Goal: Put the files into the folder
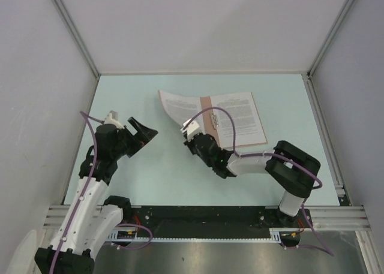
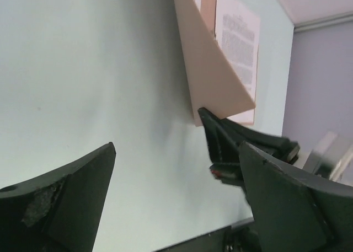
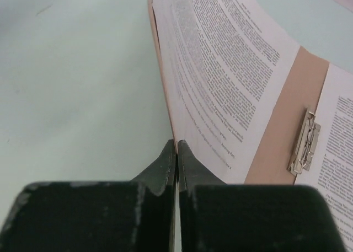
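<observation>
Folder [image 1: 207, 101]: thin salmon-pink card, plain and matt, lying open at the far middle of the smooth pale blue-green table [image 1: 132, 97]. Its right half is flat and its left flap is raised and bowed. Files [image 1: 240, 115]: white rectangular sheets dense with black print, one on each half of the folder, the left one curving up with the flap. Right claw [image 1: 187, 130]: black, wedge-shaped fingers pressed together on the near corner of the raised flap. Left claw [image 1: 144, 132]: broad black fingers spread wide apart, holding nothing, over bare table to the left of the folder and apart from it. The top view alone shows both halves of the folder and both arms at once. The left wrist view alone shows the flap's unmarked outer face [image 2: 215, 70], with the right claw's tips [image 2: 207, 119] at its corner. The right wrist view gives the readable print [image 3: 220, 70] and a small bright metal clip [image 3: 304, 149] on the bare card band between the sheets.
</observation>
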Controlling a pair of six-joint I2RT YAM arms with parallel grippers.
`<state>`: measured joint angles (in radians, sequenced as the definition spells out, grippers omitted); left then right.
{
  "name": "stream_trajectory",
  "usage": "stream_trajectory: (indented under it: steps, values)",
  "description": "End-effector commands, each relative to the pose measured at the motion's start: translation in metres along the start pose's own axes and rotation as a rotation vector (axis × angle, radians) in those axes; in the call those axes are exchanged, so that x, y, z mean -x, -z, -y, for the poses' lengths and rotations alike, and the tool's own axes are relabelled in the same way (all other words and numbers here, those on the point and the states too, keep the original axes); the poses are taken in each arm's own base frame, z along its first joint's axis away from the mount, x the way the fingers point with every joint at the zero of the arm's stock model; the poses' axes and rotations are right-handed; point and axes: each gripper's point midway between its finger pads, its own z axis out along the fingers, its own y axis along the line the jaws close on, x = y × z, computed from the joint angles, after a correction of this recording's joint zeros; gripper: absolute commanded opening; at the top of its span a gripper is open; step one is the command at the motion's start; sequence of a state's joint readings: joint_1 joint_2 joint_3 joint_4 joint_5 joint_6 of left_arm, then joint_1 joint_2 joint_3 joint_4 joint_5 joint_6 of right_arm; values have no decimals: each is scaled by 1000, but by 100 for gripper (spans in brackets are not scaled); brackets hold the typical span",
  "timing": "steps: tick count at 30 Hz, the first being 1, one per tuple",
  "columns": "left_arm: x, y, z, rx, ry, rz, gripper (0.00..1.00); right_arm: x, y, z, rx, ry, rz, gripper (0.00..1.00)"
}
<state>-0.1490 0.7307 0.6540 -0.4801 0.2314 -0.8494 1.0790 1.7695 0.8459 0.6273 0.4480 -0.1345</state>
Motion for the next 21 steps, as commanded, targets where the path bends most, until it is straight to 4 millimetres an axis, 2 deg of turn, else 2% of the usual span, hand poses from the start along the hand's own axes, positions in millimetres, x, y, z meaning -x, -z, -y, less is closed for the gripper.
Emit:
stream_trajectory:
  steps: [1, 2, 4, 5, 6, 7, 8, 10, 11, 12, 14, 15, 16, 18, 19, 21]
  values:
    - [37, 26, 22, -23, -135, 165, 100, 14, 4, 34, 45, -318, -13, 0]
    - [40, 28, 22, -22, -140, 177, 100, 13, 1, 55, 37, -410, -13, 0]
    - [41, 31, 23, -24, -152, 189, 100, 19, 9, 73, 81, -516, -1, 0]
    - [41, 31, 23, -24, -152, 187, 100, 15, 9, 101, 40, -606, 4, 0]
    - [40, 30, 22, -23, -153, 182, 100, 15, 14, 117, 26, -654, 15, 0]
    - [38, 29, 21, -24, -151, 176, 100, 15, 17, 120, 67, -689, 14, 0]
    - [37, 27, 20, -27, -153, 171, 99, 10, 19, 152, 14, -761, 25, 0]
    - [34, 26, 22, -48, -152, 165, 100, 3, 27, 166, 40, -815, 21, 0]
    - [32, 24, 21, -50, -149, 158, 100, -2, 30, 179, 28, -847, 21, 0]
    - [30, 24, 20, -52, -147, 152, 100, -13, 36, 207, -24, -919, 27, 0]
    - [29, 23, 22, -64, -146, 146, 99, -33, 48, 223, -10, -1020, 33, 0]
    - [28, 23, 22, -66, -144, 145, 100, -38, 57, 254, -58, -1103, 87, 0]
    - [28, 23, 22, -68, -146, 143, 99, -57, 65, 250, -35, -1158, 57, 0]
    - [28, 23, 22, -68, -146, 143, 100, -67, 74, 263, -48, -1223, 80, 0]
    - [27, 22, 21, -69, -147, 140, 100, -86, 87, 279, -93, -1296, 79, 0]
    - [25, 21, 21, -73, -145, 133, 100, -98, 96, 289, -118, -1352, 90, 0]
